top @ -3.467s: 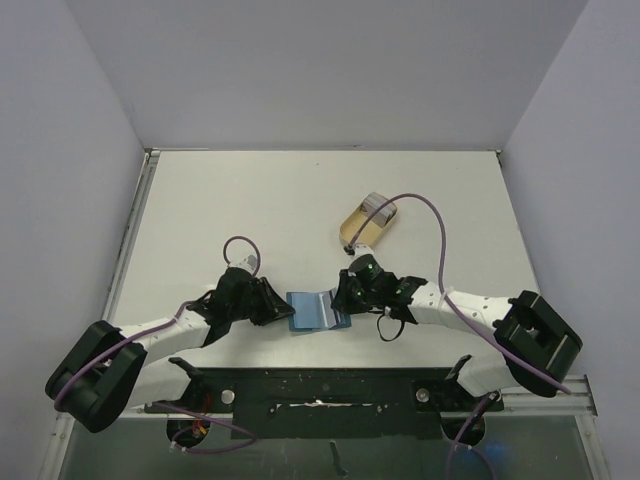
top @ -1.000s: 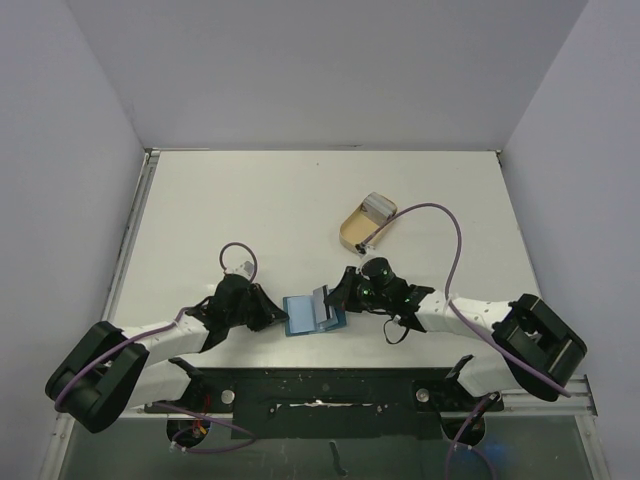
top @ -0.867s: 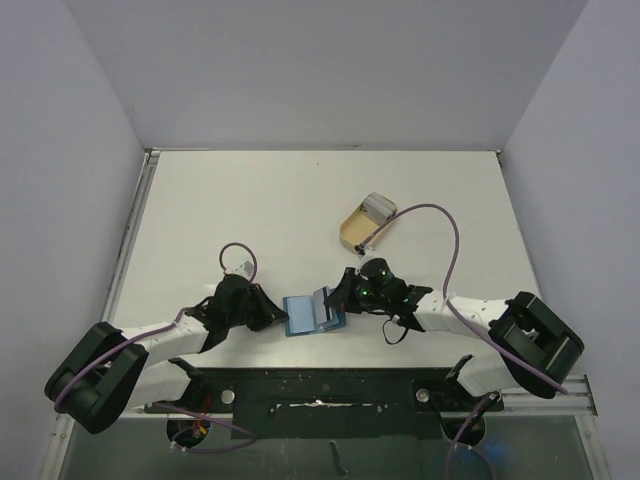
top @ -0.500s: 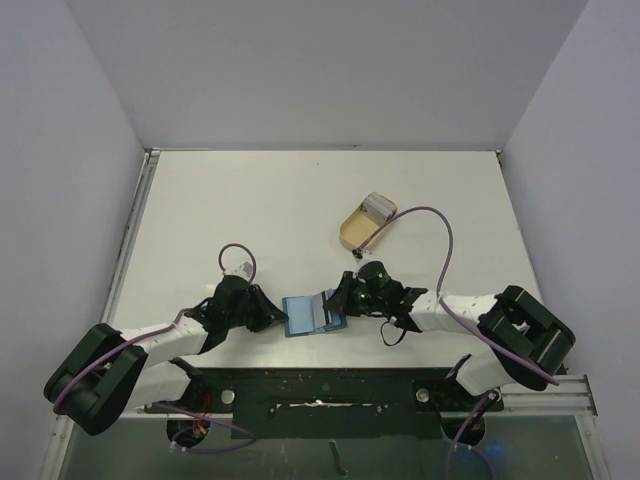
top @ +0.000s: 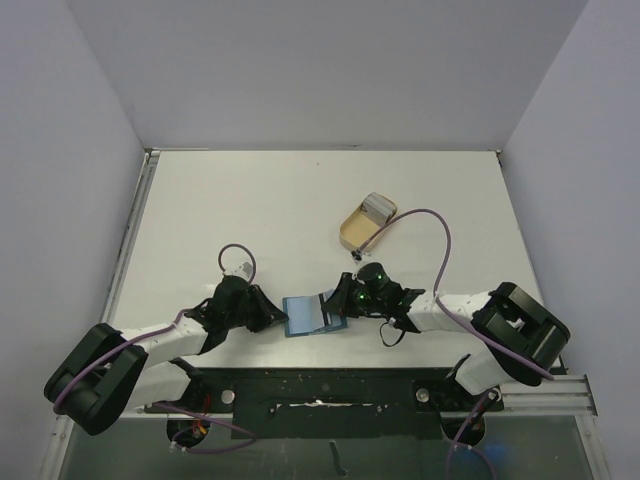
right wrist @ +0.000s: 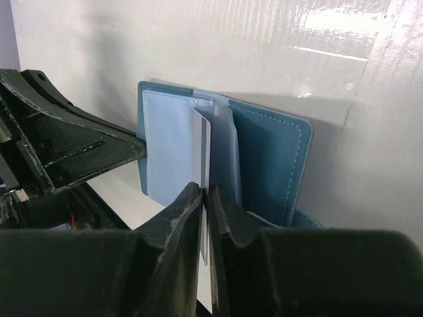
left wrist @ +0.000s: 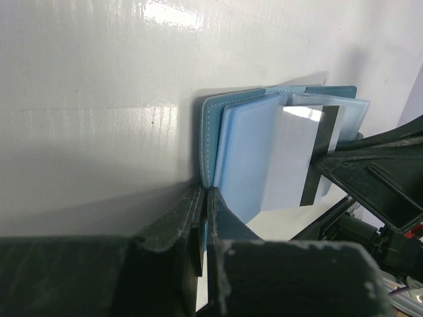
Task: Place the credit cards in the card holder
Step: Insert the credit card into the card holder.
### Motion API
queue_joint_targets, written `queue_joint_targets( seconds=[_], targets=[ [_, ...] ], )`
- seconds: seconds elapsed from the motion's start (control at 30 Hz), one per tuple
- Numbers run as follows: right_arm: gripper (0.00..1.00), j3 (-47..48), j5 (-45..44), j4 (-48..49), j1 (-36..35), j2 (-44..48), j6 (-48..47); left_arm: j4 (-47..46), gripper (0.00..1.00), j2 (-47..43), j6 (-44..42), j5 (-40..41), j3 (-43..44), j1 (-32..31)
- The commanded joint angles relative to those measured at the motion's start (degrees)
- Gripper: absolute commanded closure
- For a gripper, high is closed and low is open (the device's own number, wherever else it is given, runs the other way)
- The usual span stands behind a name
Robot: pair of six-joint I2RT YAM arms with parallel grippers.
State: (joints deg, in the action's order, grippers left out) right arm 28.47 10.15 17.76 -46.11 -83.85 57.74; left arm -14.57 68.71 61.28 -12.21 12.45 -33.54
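Swinging inward since a second ago, the right arm's elbow is closing in. Left gripper (left wrist: 201, 193) is clamping the soft, floppy card holder (left wrist: 239, 142) by its edge. Right gripper (right wrist: 205, 191) is pinching the stiff, likely slick credit card (right wrist: 202, 148) edgewise, partly between the sleeves.

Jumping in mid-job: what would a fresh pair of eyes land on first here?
The open blue card holder lies near the table's near edge between the arms, with the left end effector pinching its left edge. From the other side, the right end effector holds a credit card edge-on, partway into a clear pocket. Farther back sits a tan dish.
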Motion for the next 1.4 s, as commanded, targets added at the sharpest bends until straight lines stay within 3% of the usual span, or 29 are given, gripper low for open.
queue_joint_targets(
  seconds=[0.0,0.33,0.5,0.87,1.23,1.37],
  targets=[
    [0.88,-0.05,0.45,0.84,-0.34,-1.11,0.15,-2.4,1.0,-0.15,0.12,0.22,-0.62,-0.08],
    [0.77,3.03,-3.57,-8.89,-1.57,-1.03,-1.75,-2.46,1.0,-0.93,0.66,0.24,-1.19,-0.2],
    [0.88,2.47,-5.07,-6.91,-2.27,-1.36,-0.73,-3.09,1.0,-1.41,1.54,0.06,-1.84,-0.33],
    [0.95,0.7,-8.82,-3.59,-2.27,-1.16,0.45,-5.51,1.0,-2.95,4.84,-0.36,-4.95,-0.73],
    [0.96,1.89,-8.68,-1.83,-2.95,-3.2,0.19,-7.27,1.0,-3.21,6.74,-0.35,-6.1,-0.78],
    [0.88,2.74,-7.99,-3.61,-3.78,-3.2,-0.21,-7.9,1.0,-2.65,6.85,-0.52,-6.06,-0.81]
  ],
)
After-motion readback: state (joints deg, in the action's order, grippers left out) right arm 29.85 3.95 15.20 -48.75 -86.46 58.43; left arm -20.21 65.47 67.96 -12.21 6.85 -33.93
